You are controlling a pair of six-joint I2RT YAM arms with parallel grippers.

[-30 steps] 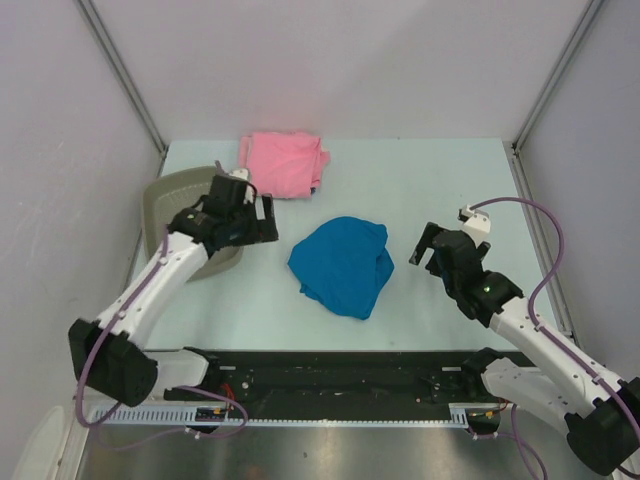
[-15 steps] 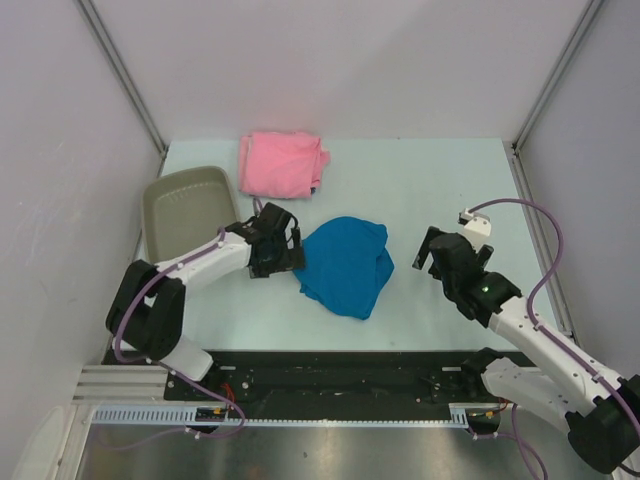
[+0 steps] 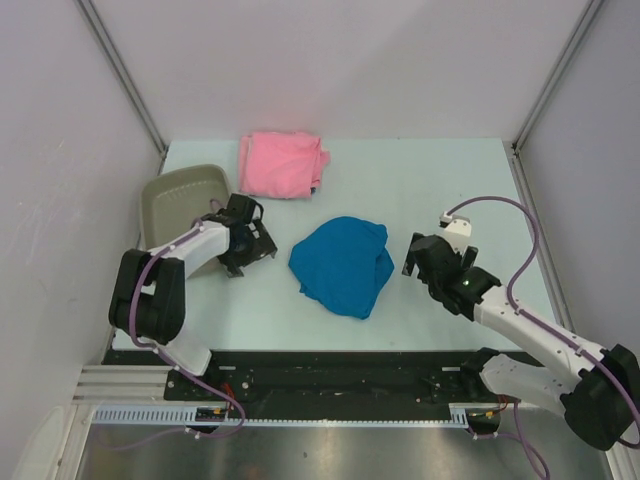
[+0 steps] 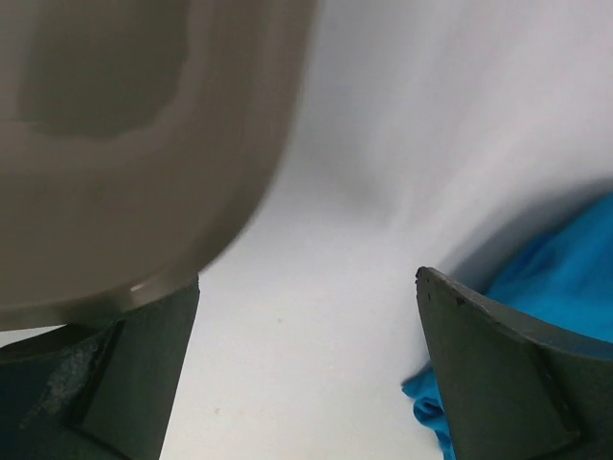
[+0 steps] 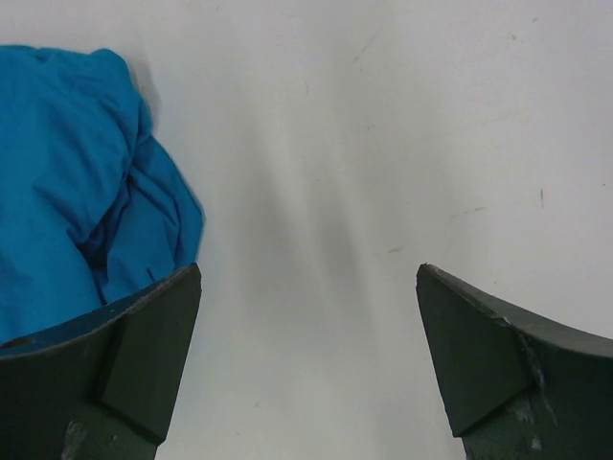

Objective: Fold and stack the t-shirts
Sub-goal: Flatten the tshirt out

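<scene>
A bright blue t-shirt [image 3: 342, 265] lies crumpled in the middle of the table. A light pink t-shirt [image 3: 282, 164] lies folded at the back. My left gripper [image 3: 250, 243] is open and empty, low over the table between the tray and the blue shirt, whose edge shows in the left wrist view [image 4: 565, 278]. My right gripper [image 3: 412, 258] is open and empty just right of the blue shirt, which fills the left of the right wrist view [image 5: 77, 182].
A grey-beige plastic tray [image 3: 180, 200] sits at the left edge of the table, close behind my left gripper; it also shows in the left wrist view [image 4: 124, 144]. Grey walls enclose the table on three sides.
My left arm swung from over the tray toward the blue shirt, then drew back left a little. My right gripper came down a little, still just right of the blue shirt.
</scene>
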